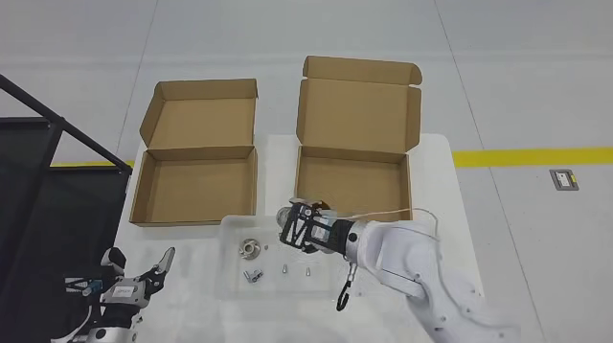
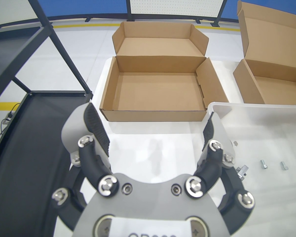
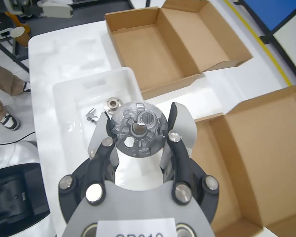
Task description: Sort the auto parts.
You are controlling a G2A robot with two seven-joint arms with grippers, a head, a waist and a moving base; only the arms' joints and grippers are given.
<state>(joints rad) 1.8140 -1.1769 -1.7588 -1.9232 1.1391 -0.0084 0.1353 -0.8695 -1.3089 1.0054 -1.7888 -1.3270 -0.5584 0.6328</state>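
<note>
Right jaws clamped on a round metal disc (image 3: 140,131) across its rim, held over the white tray (image 3: 64,114) edge, with the right-hand box (image 1: 352,182) just beyond it; left jaws gape empty, well apart

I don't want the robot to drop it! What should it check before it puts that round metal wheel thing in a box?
1. Round metal disc clamped in the right gripper: ok.
2. Right cardboard box open, visible floor bare: ok.
3. Disc over that box: not ok, it is beside the box's near corner, above the white bin.
4. Left gripper open and off to the side: ok.
5. Which box this disc belongs in: cannot tell.
</note>
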